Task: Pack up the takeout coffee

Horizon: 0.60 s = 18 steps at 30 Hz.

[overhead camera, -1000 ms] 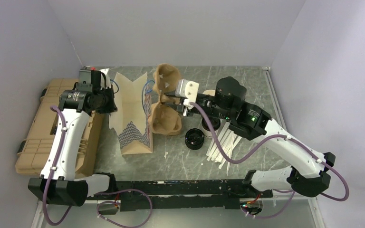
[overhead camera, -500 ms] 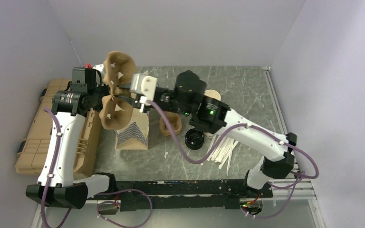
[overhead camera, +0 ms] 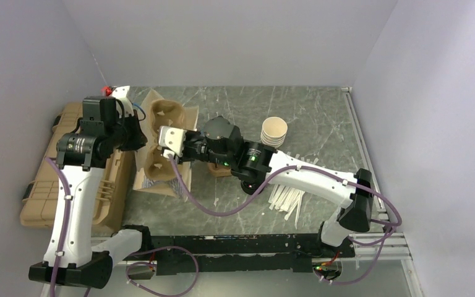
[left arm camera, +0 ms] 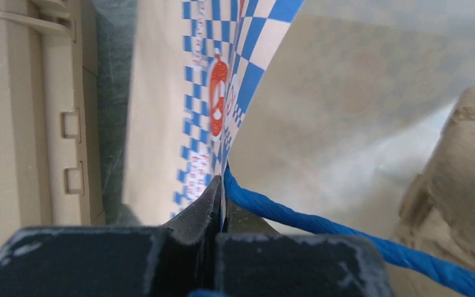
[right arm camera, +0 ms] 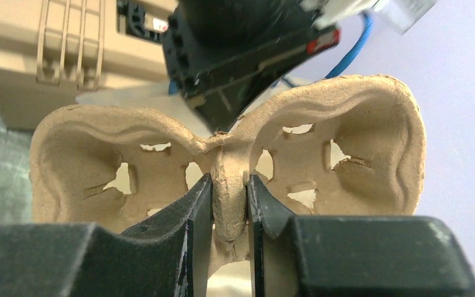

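Note:
A brown pulp cup carrier (overhead camera: 164, 114) with two round holes sits in the open mouth of the paper bag (overhead camera: 182, 185). My right gripper (overhead camera: 161, 143) is shut on the carrier's middle ridge (right arm camera: 229, 185), which shows between the jaws in the right wrist view. My left gripper (overhead camera: 137, 133) is shut on the bag's blue-checked edge (left arm camera: 222, 136), beside its blue cord handle (left arm camera: 284, 213), and holds the bag open on its left side. The lidded takeout coffee cup does not show in any view.
A tan hard case (overhead camera: 43, 179) lies at the left under the left arm. A stack of lidless paper cups (overhead camera: 274, 131) stands right of centre. White stirrers (overhead camera: 287, 198) lie fanned under the right arm. More brown carriers (overhead camera: 219, 168) sit beside the bag.
My right gripper has carried the carrier left from the table's middle, over the bag, and down into its mouth. My left gripper has raised the bag's edge a little and kept hold.

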Each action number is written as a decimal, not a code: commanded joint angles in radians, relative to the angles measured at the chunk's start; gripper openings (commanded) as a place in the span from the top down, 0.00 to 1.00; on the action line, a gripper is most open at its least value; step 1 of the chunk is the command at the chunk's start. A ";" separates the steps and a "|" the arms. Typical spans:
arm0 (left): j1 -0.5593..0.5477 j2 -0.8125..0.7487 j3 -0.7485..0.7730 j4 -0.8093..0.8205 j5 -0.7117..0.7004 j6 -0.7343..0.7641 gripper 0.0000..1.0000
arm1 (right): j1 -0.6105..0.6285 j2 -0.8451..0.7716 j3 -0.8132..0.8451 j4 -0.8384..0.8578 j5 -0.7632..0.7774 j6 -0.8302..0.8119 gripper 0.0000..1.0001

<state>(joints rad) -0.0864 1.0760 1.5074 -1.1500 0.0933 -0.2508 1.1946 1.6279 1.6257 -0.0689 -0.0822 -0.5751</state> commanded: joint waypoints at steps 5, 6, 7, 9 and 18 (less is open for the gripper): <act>-0.003 -0.055 -0.024 0.009 0.051 -0.004 1.00 | 0.006 -0.112 -0.099 0.046 0.077 -0.039 0.76; -0.003 -0.056 -0.026 0.009 0.058 -0.005 1.00 | 0.009 -0.114 -0.108 0.042 0.079 -0.044 0.76; -0.003 -0.059 -0.029 0.007 0.064 -0.006 1.00 | 0.011 -0.115 -0.114 0.035 0.079 -0.045 0.77; -0.003 -0.063 -0.036 0.006 0.069 -0.006 1.00 | 0.020 -0.119 -0.123 0.014 0.079 -0.046 0.77; -0.003 -0.079 -0.048 0.005 0.077 -0.005 1.00 | 0.059 -0.103 -0.164 -0.039 0.079 -0.023 0.78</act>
<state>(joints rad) -0.0864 1.0142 1.4551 -1.1564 0.1406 -0.2520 1.2350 1.5368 1.4673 -0.0864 -0.0101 -0.6056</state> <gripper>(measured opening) 0.011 0.235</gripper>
